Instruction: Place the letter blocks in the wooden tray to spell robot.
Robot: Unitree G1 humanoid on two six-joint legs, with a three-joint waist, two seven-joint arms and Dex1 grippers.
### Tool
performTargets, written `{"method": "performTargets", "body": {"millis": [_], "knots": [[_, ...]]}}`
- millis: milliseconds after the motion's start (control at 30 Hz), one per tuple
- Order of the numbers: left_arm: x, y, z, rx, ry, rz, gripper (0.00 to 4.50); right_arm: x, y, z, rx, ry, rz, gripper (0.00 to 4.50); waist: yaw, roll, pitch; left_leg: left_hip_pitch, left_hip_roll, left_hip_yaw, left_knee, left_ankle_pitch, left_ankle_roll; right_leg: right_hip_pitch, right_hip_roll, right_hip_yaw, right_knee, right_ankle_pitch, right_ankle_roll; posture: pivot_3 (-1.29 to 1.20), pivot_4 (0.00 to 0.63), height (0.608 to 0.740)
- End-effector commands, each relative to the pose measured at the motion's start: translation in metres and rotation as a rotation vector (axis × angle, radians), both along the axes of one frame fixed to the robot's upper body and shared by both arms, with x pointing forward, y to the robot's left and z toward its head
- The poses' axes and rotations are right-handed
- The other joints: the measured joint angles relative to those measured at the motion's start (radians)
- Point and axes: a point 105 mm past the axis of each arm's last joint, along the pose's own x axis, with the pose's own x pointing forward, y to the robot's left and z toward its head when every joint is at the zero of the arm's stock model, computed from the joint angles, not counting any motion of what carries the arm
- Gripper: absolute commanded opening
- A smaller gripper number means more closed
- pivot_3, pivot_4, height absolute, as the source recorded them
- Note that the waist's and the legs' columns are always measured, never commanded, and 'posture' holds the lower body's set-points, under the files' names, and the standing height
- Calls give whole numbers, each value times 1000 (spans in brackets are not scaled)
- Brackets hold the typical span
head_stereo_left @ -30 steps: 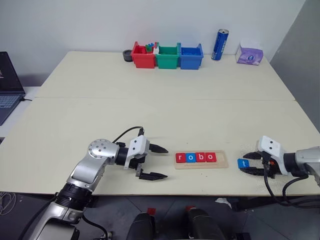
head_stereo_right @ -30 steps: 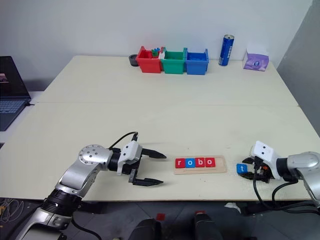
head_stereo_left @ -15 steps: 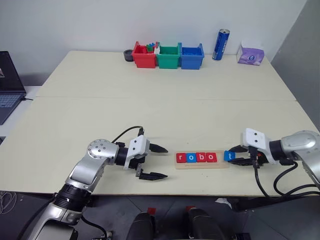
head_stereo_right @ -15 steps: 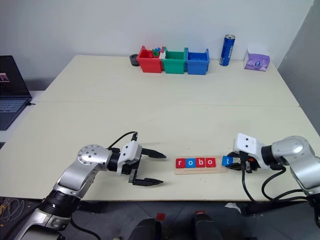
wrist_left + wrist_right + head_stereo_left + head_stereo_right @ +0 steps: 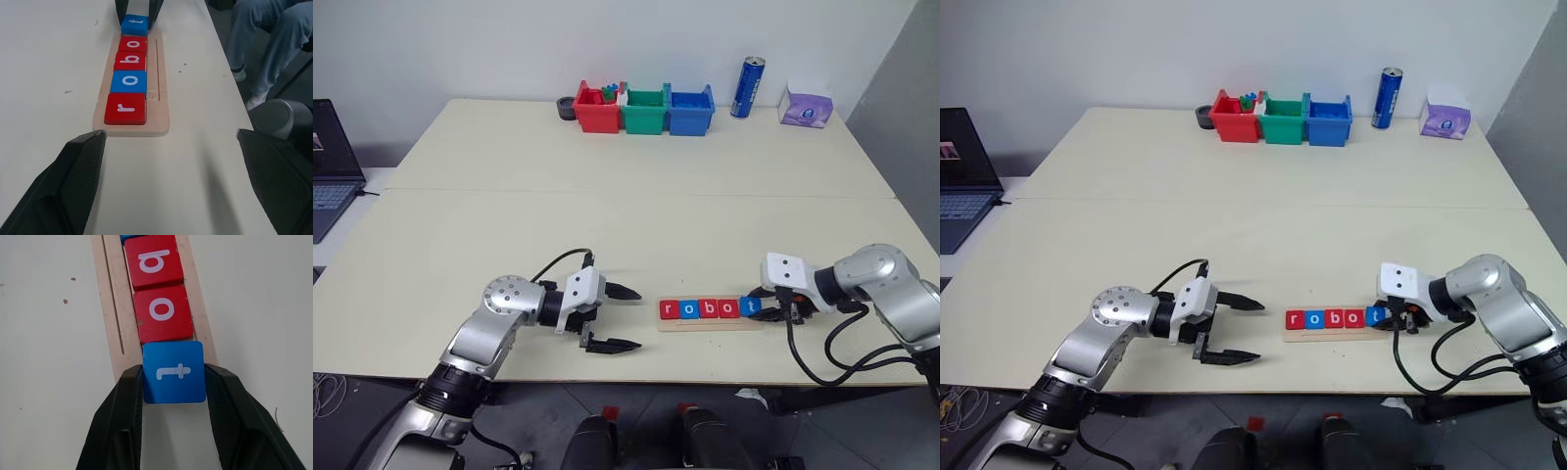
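Risk: right gripper (image 5: 173,382), pinching blue t block (image 5: 174,372) at wooden tray (image 5: 108,308) end, may release it overhanging; left gripper (image 5: 612,318) spread.

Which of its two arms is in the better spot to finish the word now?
Probably the right. Its end effector already grips the blue t block at the wooden tray's end, beside the last red o. The left end effector hangs open and empty past the r end.

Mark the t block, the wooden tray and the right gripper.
t block (image 5: 174,372): right wrist view, middle of its blue face.
wooden tray (image 5: 161,88): left wrist view, bare grooved strip beside the tiles.
right gripper (image 5: 174,382): right wrist view, midway between its fingertips, shut on the t block.
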Motion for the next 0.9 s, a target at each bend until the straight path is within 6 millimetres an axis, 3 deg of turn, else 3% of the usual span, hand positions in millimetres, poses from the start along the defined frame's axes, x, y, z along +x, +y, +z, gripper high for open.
{"method": "performTargets", "body": {"millis": [33,833,900], "knots": [[0,1,7,-15,-42,1,4500,1,1,11,-13,-28,35,1457,0,0,0,0,0,0,0,0,0,0,0,0,0,0,0,0,150,740],[0,2,4,-18,-51,14,4500,10,15,13,18,-4,67,1457,0,0,0,0,0,0,0,0,0,0,0,0,0,1,-1,0,150,740],[0,2,4,-19,-51,14,4500,11,15,14,16,-6,67,2176,0,0,0,0,0,0,0,0,0,0,0,0,0,1,-1,0,150,740]]}}
